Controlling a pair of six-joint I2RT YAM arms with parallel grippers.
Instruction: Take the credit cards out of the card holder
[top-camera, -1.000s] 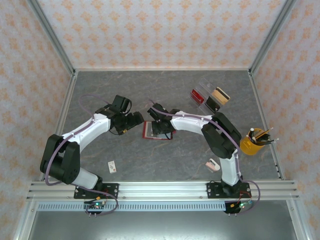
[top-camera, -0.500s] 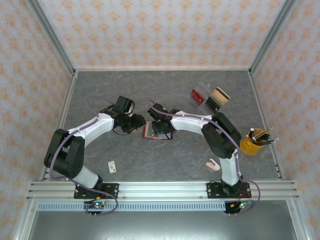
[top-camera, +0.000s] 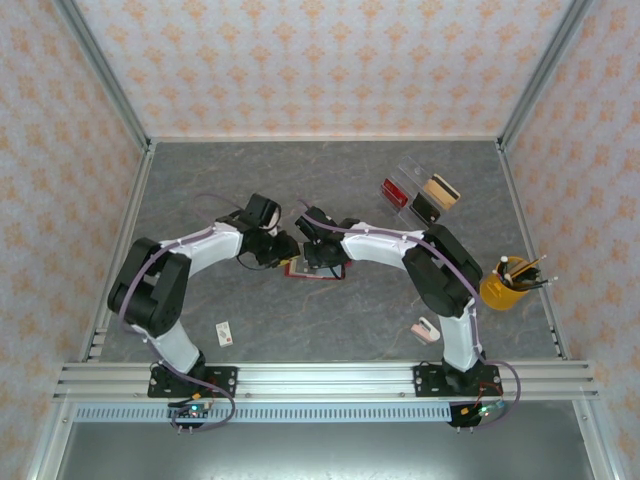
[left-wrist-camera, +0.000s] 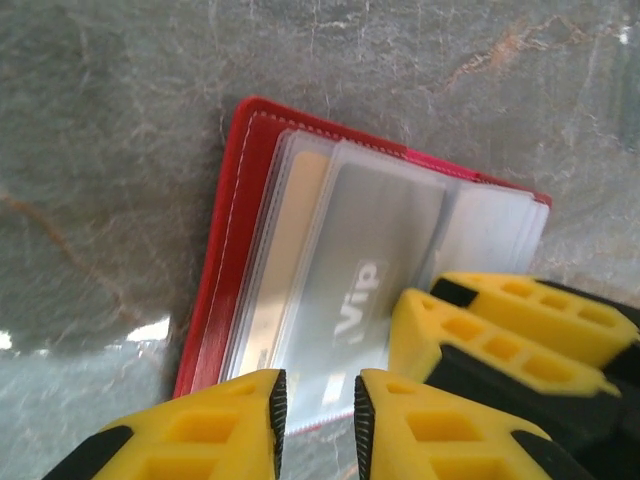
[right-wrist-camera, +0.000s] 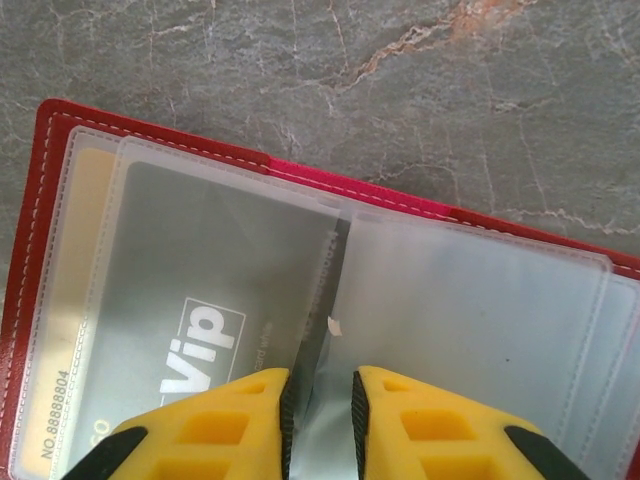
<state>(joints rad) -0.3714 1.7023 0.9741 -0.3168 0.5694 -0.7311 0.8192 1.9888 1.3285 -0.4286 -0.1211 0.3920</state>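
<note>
The task is at its opening stage, and no card is out yet. The small flat red leather-like card holder (left-wrist-camera: 225, 230) lies open on the grey marbled surface (right-wrist-camera: 300, 60), near the middle between the two arms, with its clear plastic sleeves (right-wrist-camera: 480, 320) facing up. A thin grey plastic credit card printed "Vip" (right-wrist-camera: 200, 290) sits fully inside a sleeve on the holder's left half. A yellowish-tan credit card (right-wrist-camera: 70, 300) lies tucked in a sleeve beneath it, with only a strip along one edge showing. The sleeves on the other half look empty, though glare makes that uncertain.

Both arms reach over the holder. The left end effector (left-wrist-camera: 315, 425) hangs at the holder's near edge, over the lower end of the grey card. Its yellow fingers (left-wrist-camera: 200, 430) are drawn close, with a slim gap between them. I cannot tell whether they pinch the card's edge, a sleeve or nothing. The right end effector (right-wrist-camera: 320, 420) is at the centre fold, its jaws also nearly together. Something pale shows in the gap, perhaps a sleeve edge, but a grip cannot be confirmed.

What is left, by my reading, is nearly everything. The holder must be steadied, the grey card slid out of its sleeve, and then the tan one.
</note>
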